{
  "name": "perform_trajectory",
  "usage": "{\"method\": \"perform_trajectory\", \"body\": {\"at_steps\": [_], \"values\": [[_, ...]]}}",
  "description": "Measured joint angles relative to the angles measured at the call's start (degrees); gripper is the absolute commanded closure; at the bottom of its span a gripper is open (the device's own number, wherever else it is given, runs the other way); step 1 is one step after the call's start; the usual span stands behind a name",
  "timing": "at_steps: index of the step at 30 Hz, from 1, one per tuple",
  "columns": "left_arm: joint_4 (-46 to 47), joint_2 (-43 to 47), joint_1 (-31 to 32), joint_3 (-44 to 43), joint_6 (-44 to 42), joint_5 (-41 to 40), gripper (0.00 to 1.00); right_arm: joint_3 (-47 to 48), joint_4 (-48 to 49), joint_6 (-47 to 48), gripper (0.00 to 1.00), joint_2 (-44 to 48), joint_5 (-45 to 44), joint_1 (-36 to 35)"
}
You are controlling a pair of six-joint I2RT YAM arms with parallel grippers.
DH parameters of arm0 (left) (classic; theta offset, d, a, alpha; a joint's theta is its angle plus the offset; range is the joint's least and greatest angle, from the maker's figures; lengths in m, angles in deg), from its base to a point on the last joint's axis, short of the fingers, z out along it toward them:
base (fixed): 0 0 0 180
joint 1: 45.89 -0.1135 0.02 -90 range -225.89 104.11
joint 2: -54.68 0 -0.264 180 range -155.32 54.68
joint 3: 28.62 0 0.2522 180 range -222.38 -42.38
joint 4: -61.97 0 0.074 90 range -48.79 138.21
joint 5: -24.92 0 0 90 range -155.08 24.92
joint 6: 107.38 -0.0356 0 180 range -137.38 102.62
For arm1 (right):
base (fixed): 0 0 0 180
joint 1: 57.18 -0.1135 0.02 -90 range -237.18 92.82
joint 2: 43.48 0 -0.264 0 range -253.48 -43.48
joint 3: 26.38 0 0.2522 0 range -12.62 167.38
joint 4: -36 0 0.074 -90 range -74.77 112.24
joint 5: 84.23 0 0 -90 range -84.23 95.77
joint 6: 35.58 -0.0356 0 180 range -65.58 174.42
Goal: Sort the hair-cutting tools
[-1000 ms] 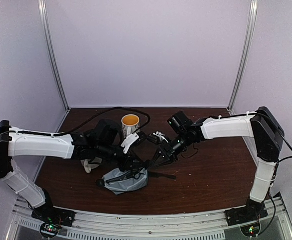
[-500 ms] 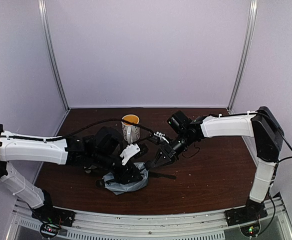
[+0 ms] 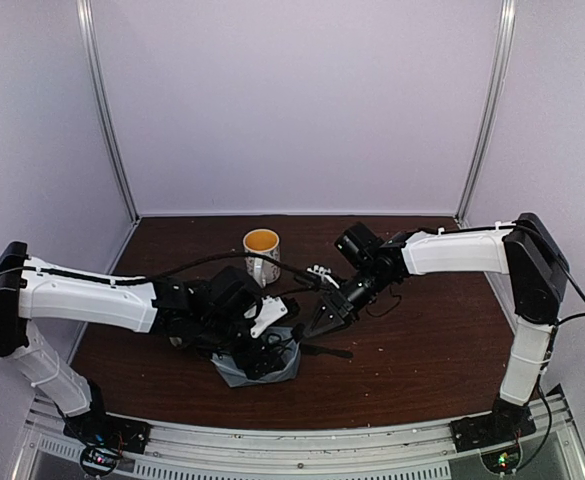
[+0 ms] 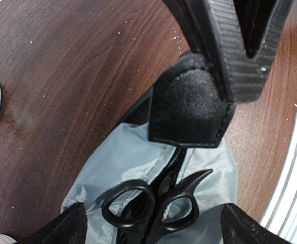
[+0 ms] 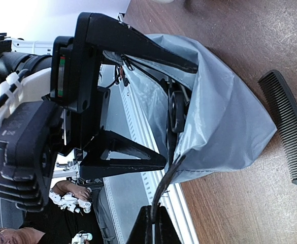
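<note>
Left tool (image 3: 264, 345) hangs wide open and empty above the grey pouch (image 4: 128, 168); right tool (image 3: 324, 318), shut, pinches its mouth. Scissors (image 4: 151, 208) lie beneath me, handles showing. If that pinch slips, I judge they slide out.

The worktop (image 3: 442, 340) is dark reddish-brown, with streaky wood grain and pale specks. The pouch (image 4: 118, 162) is plain light grey fabric with a faint sheen — its zip band black. The scissors (image 4: 148, 208) show glossy black handle loops. At 3 o'clock of the pouch in the top view, the comb (image 5: 289, 129) is matt black, its teeth a fine ribbed pattern. At 12 o'clock the mug (image 3: 259, 260) is cream outside, yellow within. The left arm (image 3: 82, 295) and right arm (image 3: 452, 252) wear white shells over black joints. The left end effector (image 3: 270, 348) is black. The back wall (image 3: 292, 100) is pale lilac — the rail (image 3: 302, 440) at 6 o'clock is silver-grey.
</note>
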Motion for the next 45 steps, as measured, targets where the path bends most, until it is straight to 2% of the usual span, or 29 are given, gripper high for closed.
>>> {"method": "perform_trajectory", "body": {"at_steps": [6,10,11,13,14,16,20,22,24,29,34,36,45], "values": [[-0.33,-0.39,0.15,0.0,-0.15,-0.31,0.28,0.59,-1.7,1.73,0.99,0.0,-0.59,0.0],[-0.37,0.02,0.15,0.0,-0.15,0.79,0.35,1.01,-3.1,3.23,0.99,0.0,-1.2,0.0],[-0.37,0.22,0.15,0.0,-0.15,1.07,0.39,1.29,-3.54,3.48,0.99,0.0,-1.44,0.0],[-0.26,0.85,0.15,0.0,-0.11,1.62,0.54,1.64,-4.02,4.17,0.99,0.0,-1.64,0.0],[-0.2,1.07,0.15,0.0,0.04,1.7,0.58,1.84,-4.35,4.44,0.99,0.0,-1.7,0.0],[-0.09,1.2,0.15,-0.02,-0.11,1.88,0.58,2.12,-4.85,4.72,0.99,0.0,-1.84,0.0],[-0.46,0.52,0.15,-0.59,-0.09,1.81,0.7,2.25,-5.4,5.6,0.99,0.0,-2.23,0.0],[-0.35,-0.2,0.15,-1.2,-0.04,1.79,0.7,2.27,-5.81,6.03,0.99,0.0,-2.6,0.0],[-0.37,-0.63,0.15,-1.46,-0.02,1.62,0.55,2.34,-6.27,6.56,0.99,0.0,-3.1,0.0],[-0.28,-1.11,0.09,-1.51,0.26,2.99,0.4,2.45,-7.06,7.67,0.99,0.0,-3.5,0.0],[1.36,-1.11,0.11,-1.51,-0.07,7.56,0.33,2.69,-7.89,8.22,0.99,0.0,-4.02,-0.02],[2.32,-1.2,0.09,-1.49,-0.13,8.66,0.33,2.99,-8.17,8.55,0.99,0.0,-4.26,-0.07],[5.66,-5.4,0.09,-1.53,0.42,8.85,0.47,3.32,-9.51,9.88,0.99,0.04,-5.33,-0.44]]}}
